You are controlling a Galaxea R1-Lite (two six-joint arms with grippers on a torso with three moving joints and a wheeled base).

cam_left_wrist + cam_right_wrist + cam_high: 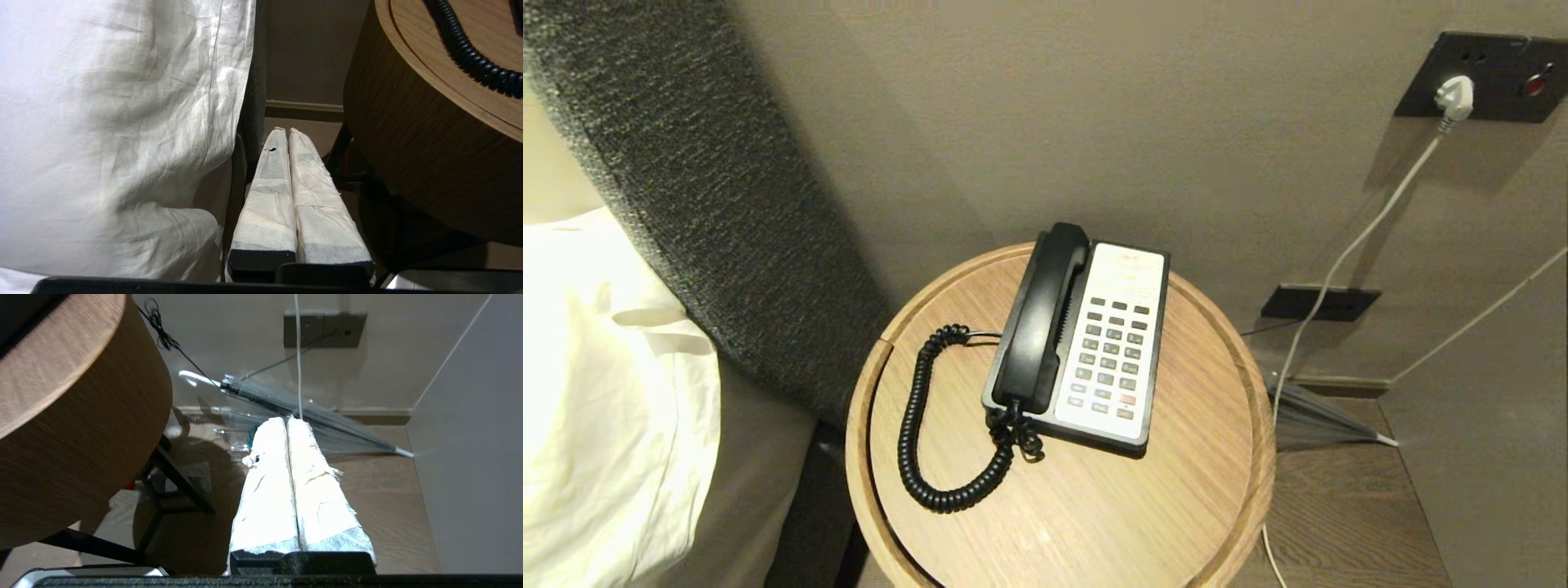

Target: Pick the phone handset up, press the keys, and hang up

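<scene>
Lying lengthwise on its cradle, the phone handset (1042, 318) sits above both closed, empty end effectors, the left end effector (284, 132) nearer than the right end effector (287, 420).

- A hotel-style bedroom.
- White bedding (596, 392) against a dark upholstered headboard (711, 204).
- Round wooden bedside desk (1176, 490) carrying a corded phone (1115, 343).
- Wall socket panel (1494, 77), wood floor (1347, 506), folded umbrella (302, 408).

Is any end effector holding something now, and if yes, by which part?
Nothing is held. The left end effector and right end effector are shut on nothing, beside the table; the phone handset lies on its base.
</scene>
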